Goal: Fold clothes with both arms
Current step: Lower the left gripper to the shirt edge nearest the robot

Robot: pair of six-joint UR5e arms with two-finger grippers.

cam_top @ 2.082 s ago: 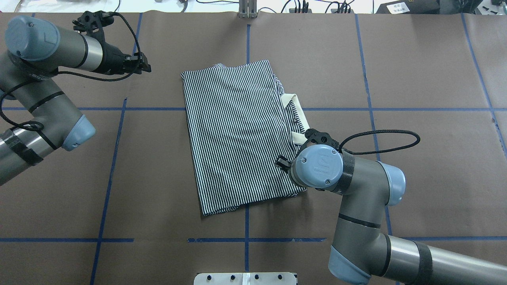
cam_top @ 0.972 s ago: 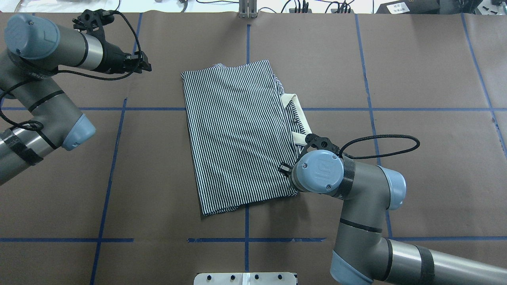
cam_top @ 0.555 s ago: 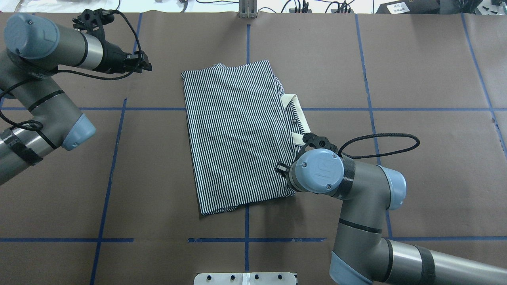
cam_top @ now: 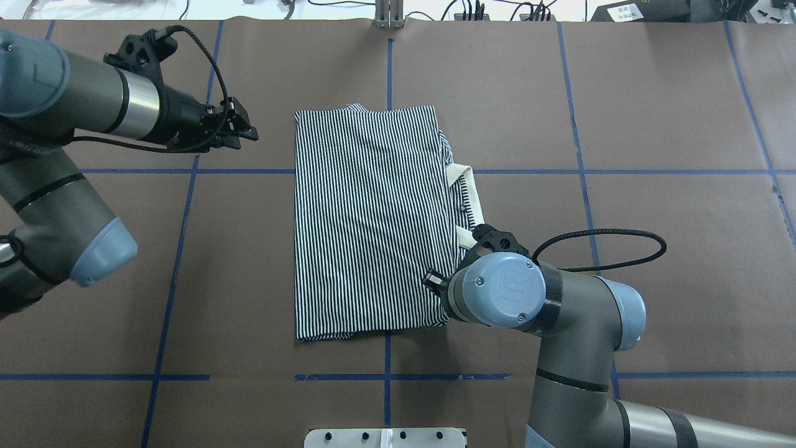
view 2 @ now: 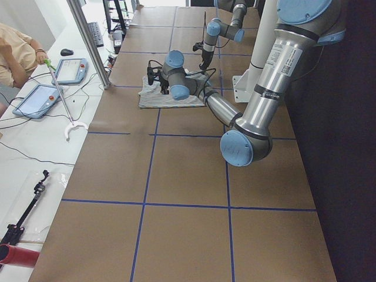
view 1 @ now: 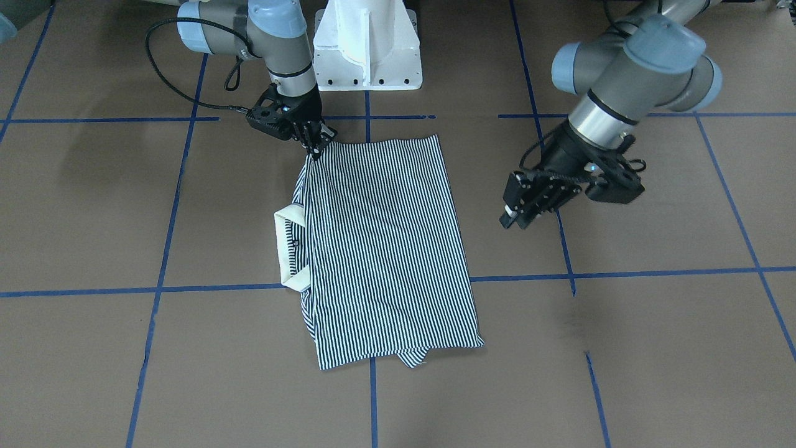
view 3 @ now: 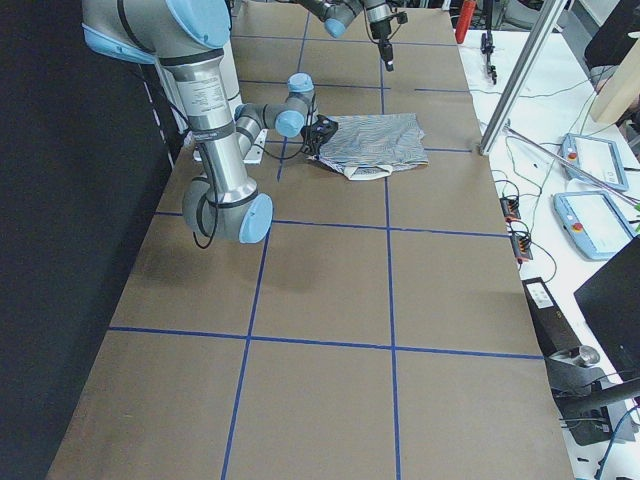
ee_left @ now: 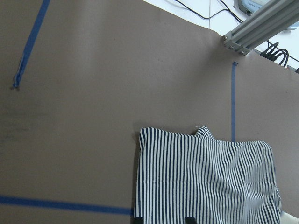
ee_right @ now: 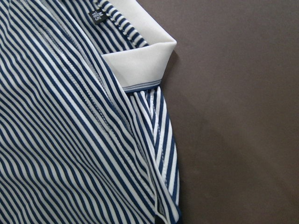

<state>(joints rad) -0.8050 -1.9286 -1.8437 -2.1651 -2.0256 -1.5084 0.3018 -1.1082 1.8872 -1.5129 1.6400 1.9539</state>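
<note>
The right gripper (view 1: 318, 148) pinches the polo shirt (cam_top: 367, 218) at its near right corner. The left gripper (cam_top: 247, 132) hangs released, apart, at left.

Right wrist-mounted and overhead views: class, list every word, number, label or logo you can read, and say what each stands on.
No text reads clearly enough to quote.
Black label by the cream collar of the polo shirt: white characters, too small to read.
White sticker on a dark box past the table's far edge: blurred.
Blue cap on the right arm: raised logo, unclear.
</note>
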